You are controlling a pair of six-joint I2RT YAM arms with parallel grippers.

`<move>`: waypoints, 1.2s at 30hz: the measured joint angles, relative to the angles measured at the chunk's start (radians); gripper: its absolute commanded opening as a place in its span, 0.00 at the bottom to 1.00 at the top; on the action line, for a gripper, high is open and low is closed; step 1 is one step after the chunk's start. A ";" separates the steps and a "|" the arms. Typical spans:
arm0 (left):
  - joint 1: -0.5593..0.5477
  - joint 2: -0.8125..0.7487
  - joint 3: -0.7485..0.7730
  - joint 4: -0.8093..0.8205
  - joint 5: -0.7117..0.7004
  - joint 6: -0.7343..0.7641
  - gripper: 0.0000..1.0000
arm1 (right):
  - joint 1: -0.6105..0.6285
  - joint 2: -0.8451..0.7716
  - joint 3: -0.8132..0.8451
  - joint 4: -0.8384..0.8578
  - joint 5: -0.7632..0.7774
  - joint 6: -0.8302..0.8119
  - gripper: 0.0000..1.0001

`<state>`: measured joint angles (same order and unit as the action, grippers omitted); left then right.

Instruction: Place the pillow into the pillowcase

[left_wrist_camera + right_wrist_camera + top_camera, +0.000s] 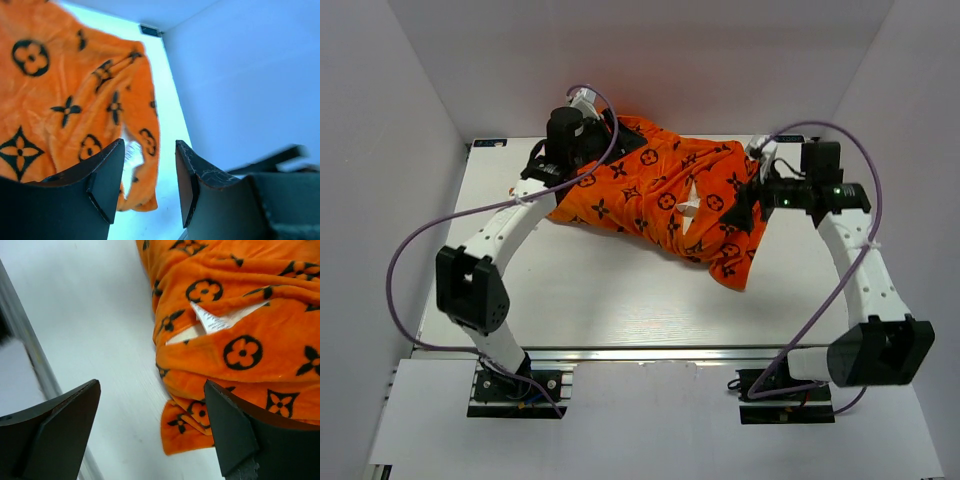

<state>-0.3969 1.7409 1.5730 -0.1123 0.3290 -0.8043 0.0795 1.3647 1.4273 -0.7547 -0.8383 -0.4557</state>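
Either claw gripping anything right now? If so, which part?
Nothing is held. The left claw and right claw are both open, with nothing between their fingers, near the orange pillowcase.

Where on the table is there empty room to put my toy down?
The biggest bare patch is the near half of the table, between the orange pillowcase and the front rail. The far half is crowded: the pillowcase sprawls there, with the left pincer and the right pincer open at its ends.

White arms (510, 225), black claws (150, 385), purple cables (388, 278).
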 measured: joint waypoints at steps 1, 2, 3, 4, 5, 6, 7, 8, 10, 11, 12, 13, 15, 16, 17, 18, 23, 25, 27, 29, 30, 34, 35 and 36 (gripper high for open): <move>-0.006 -0.031 -0.006 -0.006 -0.001 0.020 0.55 | 0.002 -0.037 -0.071 0.029 0.005 -0.026 0.89; -0.012 -0.068 -0.025 -0.008 0.000 0.039 0.55 | 0.008 -0.064 -0.130 0.051 0.006 -0.053 0.90; -0.018 -0.104 -0.055 -0.011 0.002 0.057 0.55 | 0.016 -0.082 -0.177 0.071 0.012 -0.073 0.89; -0.022 -0.135 -0.087 -0.017 0.004 0.070 0.55 | 0.035 -0.098 -0.224 0.097 0.041 -0.092 0.89; -0.028 -0.158 -0.123 -0.017 0.007 0.080 0.55 | 0.065 -0.106 -0.262 0.123 0.073 -0.103 0.89; -0.033 -0.180 -0.168 -0.024 0.012 0.088 0.55 | 0.101 -0.108 -0.291 0.151 0.108 -0.108 0.89; -0.037 -0.196 -0.211 -0.034 0.013 0.095 0.55 | 0.138 -0.107 -0.316 0.186 0.154 -0.108 0.89; -0.040 -0.204 -0.261 -0.046 0.012 0.099 0.55 | 0.173 -0.101 -0.336 0.217 0.197 -0.097 0.88; -0.047 -0.208 -0.342 -0.074 0.006 0.102 0.55 | 0.217 -0.071 -0.343 0.268 0.277 -0.060 0.86; -0.051 -0.207 -0.381 -0.089 0.000 0.101 0.55 | 0.225 -0.048 -0.335 0.288 0.304 -0.035 0.86; -0.055 -0.207 -0.412 -0.102 -0.005 0.100 0.55 | 0.227 -0.016 -0.318 0.304 0.327 0.001 0.85; -0.059 -0.207 -0.430 -0.119 -0.010 0.100 0.55 | 0.227 0.022 -0.290 0.317 0.348 0.039 0.84; -0.087 -0.200 -0.443 -0.143 -0.017 0.101 0.55 | 0.226 0.103 -0.223 0.337 0.375 0.142 0.84; -0.103 -0.196 -0.440 -0.144 -0.019 0.101 0.55 | 0.227 0.148 -0.175 0.339 0.385 0.196 0.85; -0.117 -0.193 -0.433 -0.146 -0.019 0.101 0.55 | 0.227 0.201 -0.111 0.337 0.394 0.259 0.87; -0.128 -0.190 -0.427 -0.146 -0.020 0.101 0.55 | 0.227 0.245 -0.060 0.339 0.397 0.312 0.89; -0.157 -0.206 -0.432 -0.149 -0.033 0.100 0.55 | 0.227 0.383 0.085 0.371 0.412 0.537 0.89; -0.156 -0.237 -0.458 -0.151 -0.047 0.097 0.55 | 0.227 0.418 0.105 0.363 0.426 0.587 0.89; -0.154 -0.281 -0.485 -0.166 -0.063 0.093 0.55 | 0.228 0.464 0.132 0.363 0.440 0.618 0.88; -0.153 -0.328 -0.504 -0.187 -0.078 0.087 0.55 | 0.228 0.500 0.138 0.365 0.450 0.640 0.87; -0.153 -0.352 -0.511 -0.198 -0.086 0.084 0.55 | 0.228 0.516 0.137 0.362 0.450 0.652 0.83; -0.153 -0.475 -0.561 -0.213 -0.118 0.058 0.55 | 0.228 0.564 0.135 0.368 0.431 0.686 0.66; -0.153 -0.510 -0.580 -0.217 -0.128 0.048 0.55 | 0.228 0.575 0.135 0.372 0.425 0.689 0.53; -0.153 -0.540 -0.595 -0.224 -0.135 0.039 0.55 | 0.228 0.591 0.138 0.374 0.416 0.690 0.45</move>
<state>-0.5503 1.2011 0.9779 -0.3359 0.1944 -0.7658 0.3073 1.9553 1.5650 -0.3805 -0.4225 0.2340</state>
